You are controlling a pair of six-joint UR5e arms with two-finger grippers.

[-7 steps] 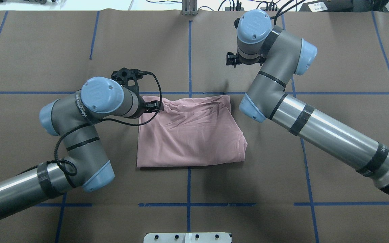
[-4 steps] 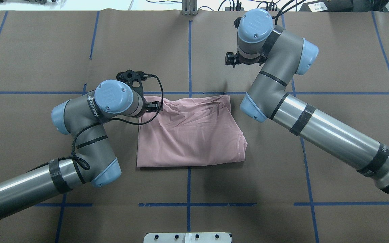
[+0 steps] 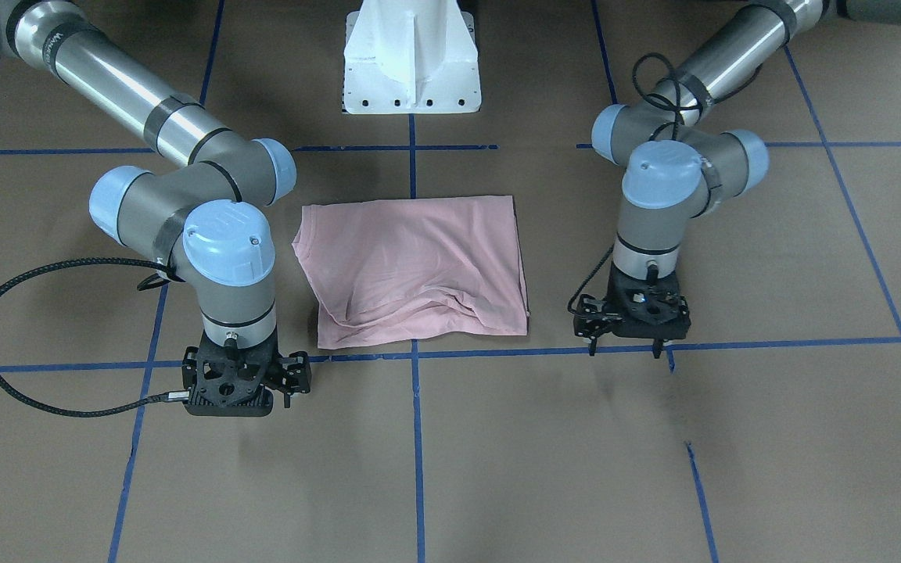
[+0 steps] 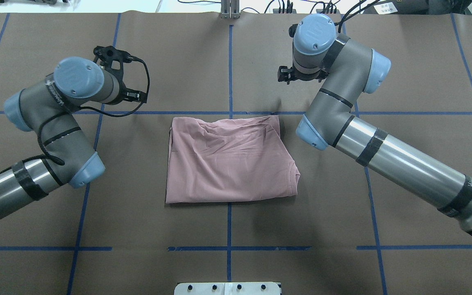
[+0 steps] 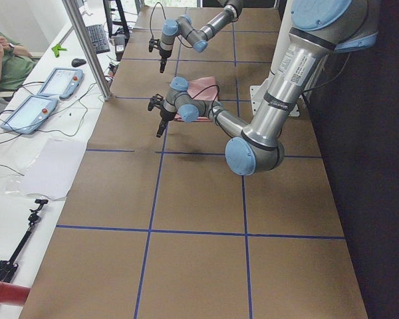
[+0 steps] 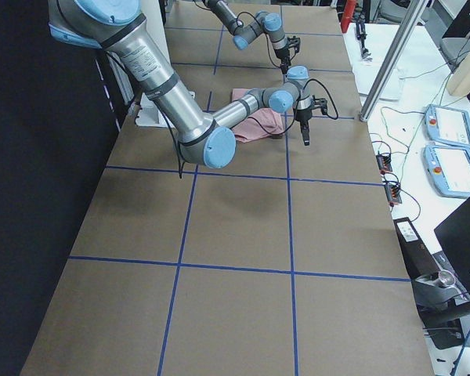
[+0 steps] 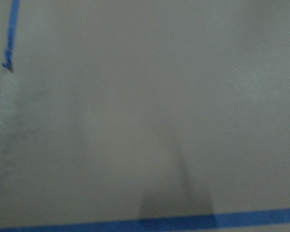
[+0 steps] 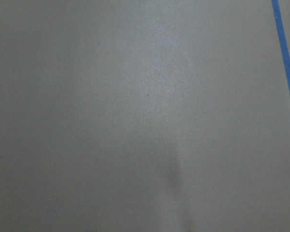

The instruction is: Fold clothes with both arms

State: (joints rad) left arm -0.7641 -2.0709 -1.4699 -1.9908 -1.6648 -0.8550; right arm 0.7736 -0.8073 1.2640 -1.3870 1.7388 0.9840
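From across the desk (image 3: 497, 469), the pink T-shirt (image 3: 411, 274) lies folded at the centre, its edge away from the robot rumpled. The left gripper (image 3: 624, 350) hangs released and empty beside it.

Overhead, the right gripper (image 4: 285, 76) carries nothing, and it is spread open. I'd smooth that wrinkled edge first. There is bare desk all round.
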